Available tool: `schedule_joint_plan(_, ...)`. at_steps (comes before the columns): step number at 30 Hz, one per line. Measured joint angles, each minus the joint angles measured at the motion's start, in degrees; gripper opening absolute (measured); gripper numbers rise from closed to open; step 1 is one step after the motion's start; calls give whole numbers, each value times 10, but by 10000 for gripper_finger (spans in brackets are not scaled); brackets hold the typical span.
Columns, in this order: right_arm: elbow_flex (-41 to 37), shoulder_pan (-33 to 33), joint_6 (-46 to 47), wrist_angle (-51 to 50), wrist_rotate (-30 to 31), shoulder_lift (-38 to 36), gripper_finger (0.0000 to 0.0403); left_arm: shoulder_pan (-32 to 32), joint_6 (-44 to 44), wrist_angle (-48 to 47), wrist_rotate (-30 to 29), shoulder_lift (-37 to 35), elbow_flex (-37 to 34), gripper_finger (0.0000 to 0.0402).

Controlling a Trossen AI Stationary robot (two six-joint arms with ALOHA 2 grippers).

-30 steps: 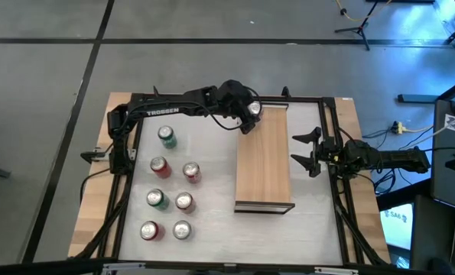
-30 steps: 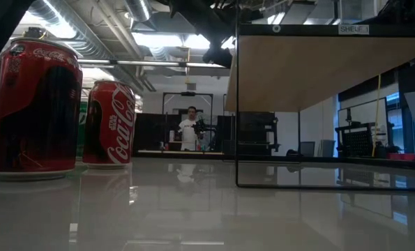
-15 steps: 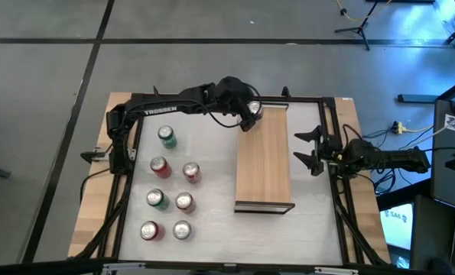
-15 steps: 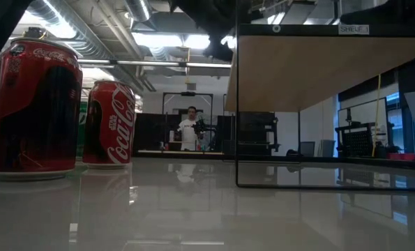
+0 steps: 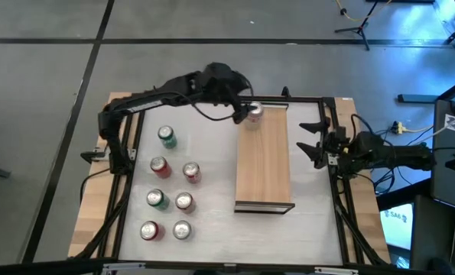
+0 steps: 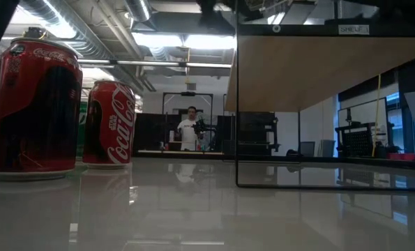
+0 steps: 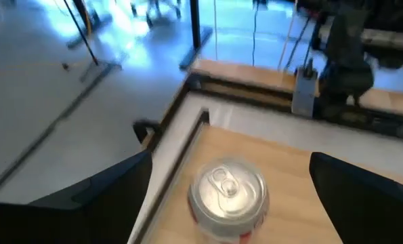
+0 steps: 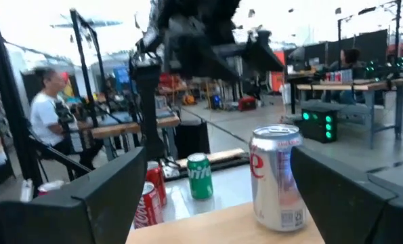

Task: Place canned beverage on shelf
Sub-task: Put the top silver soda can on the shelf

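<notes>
The left tool (image 5: pixel 238 107) hangs wide apart just above the can (image 5: pixel 254 112), which stands upright, free of its fingers, on the far end of the shelf (image 5: pixel 264 164). The right tool (image 5: pixel 313 140) waits beside the shelf's right edge, also spread and holding nothing. Seven more cans (image 5: pixel 168 187) stand loosely grouped on the white worktop (image 5: pixel 212 191), left of the shelf. The left wrist view shows the can's silver top (image 7: pixel 227 184) between two dark fingers (image 7: pixel 99 196). The low view shows the shelf's underside (image 6: pixel 312 70) raised on a thin frame, and a person (image 6: pixel 190 129) far off in the room.
</notes>
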Motion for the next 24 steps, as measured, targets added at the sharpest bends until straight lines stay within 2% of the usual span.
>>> schedule_joint_plan(7, 133, 0, -11, -62, 43, 158, 358, 0, 25, -73, -4, -107, -11, 389)
schedule_joint_plan(12, 250, -6, -41, -111, 85, 271, 358, -6, 37, -70, -4, -186, -118, 389)
schedule_joint_plan(16, 334, -38, -58, -156, 95, 354, 358, -6, 62, 11, -4, -255, -252, 389)
schedule_joint_plan(20, 401, -84, -75, -207, 91, 426, 358, 1, 77, 141, -3, -303, -379, 389)
schedule_joint_plan(24, 462, -133, -75, -270, 91, 480, 358, 19, 94, 271, -4, -322, -462, 389)
